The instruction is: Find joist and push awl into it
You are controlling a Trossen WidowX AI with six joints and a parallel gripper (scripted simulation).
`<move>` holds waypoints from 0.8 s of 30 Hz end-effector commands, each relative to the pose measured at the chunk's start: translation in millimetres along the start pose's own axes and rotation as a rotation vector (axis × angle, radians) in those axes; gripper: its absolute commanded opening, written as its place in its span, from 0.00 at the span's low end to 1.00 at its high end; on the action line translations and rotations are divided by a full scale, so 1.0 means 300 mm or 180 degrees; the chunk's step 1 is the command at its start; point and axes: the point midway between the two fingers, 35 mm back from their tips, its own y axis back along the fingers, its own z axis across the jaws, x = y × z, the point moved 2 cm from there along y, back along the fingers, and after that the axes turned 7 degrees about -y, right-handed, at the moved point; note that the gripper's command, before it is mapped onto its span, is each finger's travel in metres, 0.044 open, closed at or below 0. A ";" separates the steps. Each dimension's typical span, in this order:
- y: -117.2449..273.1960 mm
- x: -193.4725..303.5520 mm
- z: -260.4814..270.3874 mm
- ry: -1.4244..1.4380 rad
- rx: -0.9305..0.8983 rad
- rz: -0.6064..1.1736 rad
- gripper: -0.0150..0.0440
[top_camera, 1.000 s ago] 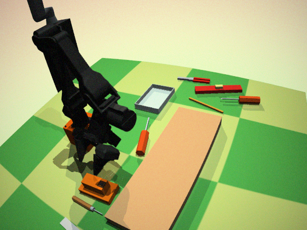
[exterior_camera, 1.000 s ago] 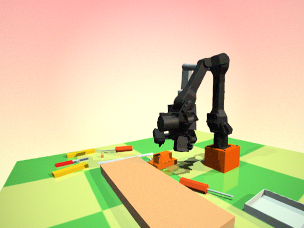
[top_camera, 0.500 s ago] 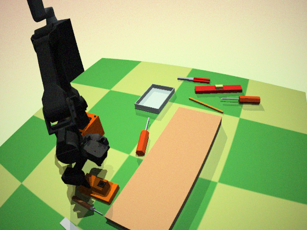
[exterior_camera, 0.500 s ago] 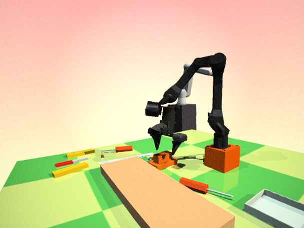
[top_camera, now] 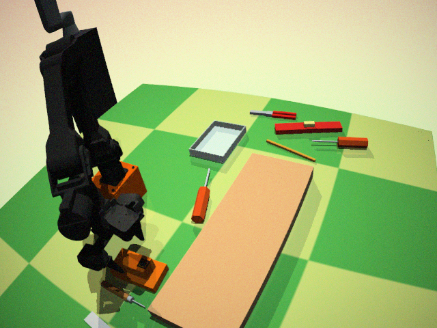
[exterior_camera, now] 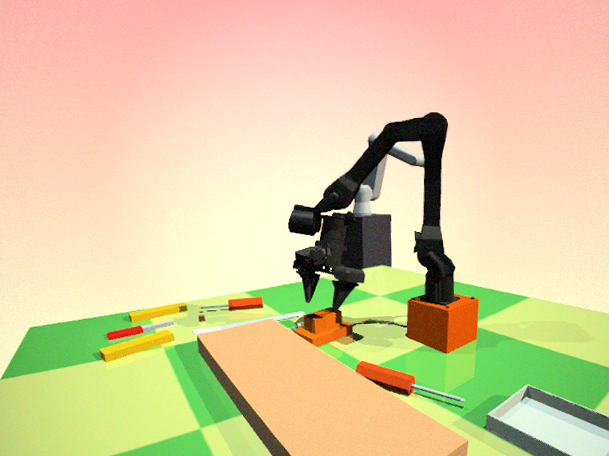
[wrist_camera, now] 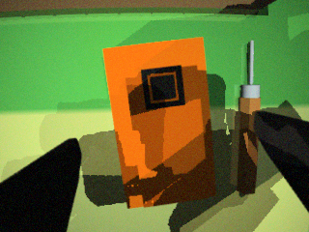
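Note:
The orange stud finder [top_camera: 159, 277] [exterior_camera: 324, 328] [wrist_camera: 187, 121] lies on the table beside the near-left end of the tan floor panel [top_camera: 240, 229] [exterior_camera: 321, 401]. My gripper [top_camera: 133, 255] [exterior_camera: 321, 305] [wrist_camera: 168, 132] is open and empty, pointing down above the stud finder. In the wrist view the stud finder shows between the spread fingers. The awl [top_camera: 119, 292] [wrist_camera: 250, 108], with a brown handle and metal tip, lies next to the stud finder, near the right finger in the wrist view. The grey tray [top_camera: 206, 156] [exterior_camera: 508, 434] is empty. The joist is hidden; no hole shows in the panel.
An orange screwdriver [top_camera: 201, 204] [exterior_camera: 385, 376] lies beside the panel. Beyond the panel are a pencil [top_camera: 291, 150], a red bar [top_camera: 296, 128], red pliers [top_camera: 284, 115] and another screwdriver [top_camera: 352, 142]. A white strip [top_camera: 95, 320] [exterior_camera: 246, 323] lies near the awl.

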 end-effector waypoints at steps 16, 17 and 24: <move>-0.089 0.018 -0.011 -0.0031 0.0001 -0.0024 1.00; -0.094 0.020 -0.011 -0.0031 0.0001 -0.0024 1.00; -0.131 0.031 -0.011 -0.0031 0.0000 -0.0024 1.00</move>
